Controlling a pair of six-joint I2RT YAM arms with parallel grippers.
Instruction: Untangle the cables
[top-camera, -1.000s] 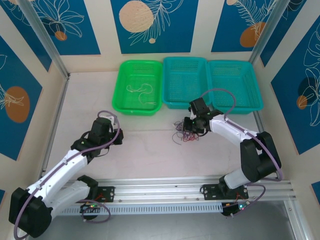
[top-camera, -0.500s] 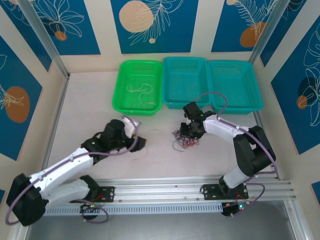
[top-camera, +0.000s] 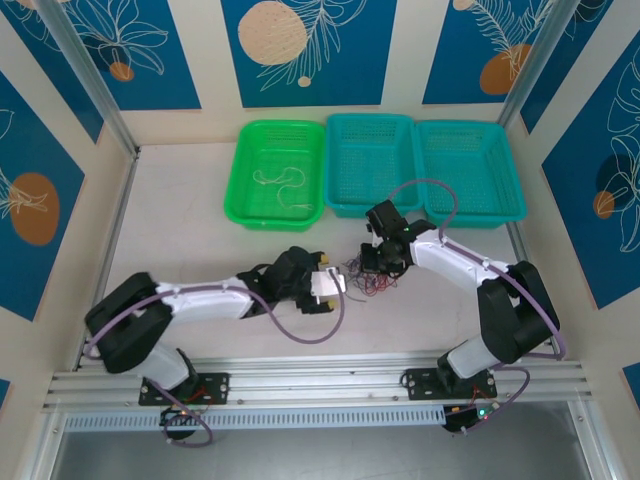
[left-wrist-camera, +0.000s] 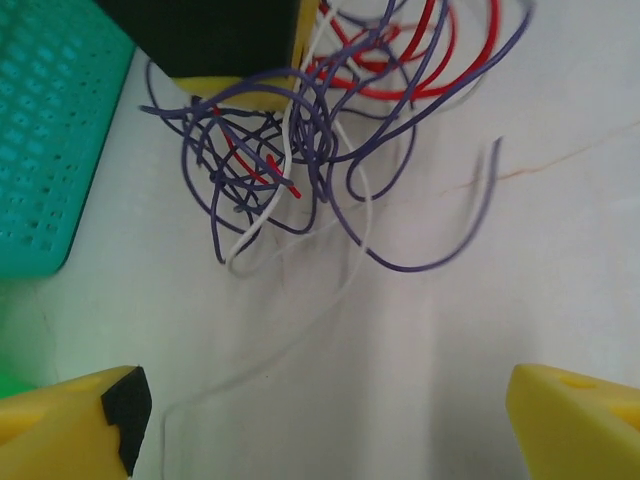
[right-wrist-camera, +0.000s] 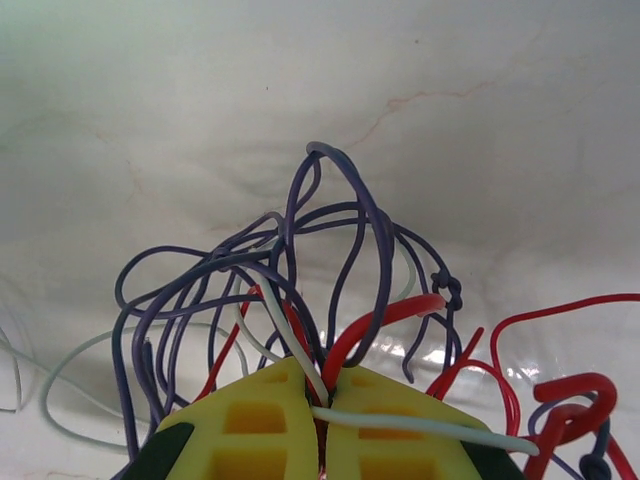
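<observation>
Purple cables (left-wrist-camera: 296, 140) are pinched in the right gripper (right-wrist-camera: 322, 405); left gripper (left-wrist-camera: 325, 410) spread wide over bare table (left-wrist-camera: 570, 250).

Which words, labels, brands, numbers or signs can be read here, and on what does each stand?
None can be read. The green basket, the teal baskets, the cables and the right arm's yellow fingers bear no text; the wall panels carry leaf and circle drawings, no words.
</observation>
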